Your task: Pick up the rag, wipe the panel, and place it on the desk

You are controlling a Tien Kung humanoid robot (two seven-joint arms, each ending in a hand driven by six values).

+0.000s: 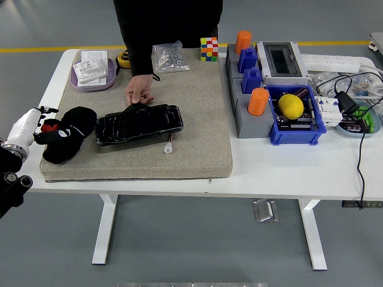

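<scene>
Black rag (67,140) lies by left hand (48,127); fingers open. Person's hand (139,91) steadies panel (139,123).

The soft cloth rag (67,141) is black with a bit of red. The shiny flat panel (139,123) is black too. Both lie on a beige woven mat (197,119) on the white table (299,164). A small cube (209,49) has many colours in squares. A round yellow lemon (291,106) sits in a blue plastic bin (296,134).

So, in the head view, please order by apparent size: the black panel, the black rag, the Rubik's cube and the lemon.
1. black panel
2. black rag
3. lemon, slightly larger than the cube
4. Rubik's cube, though it sits farther from the camera, so the last two are unsure.
</scene>
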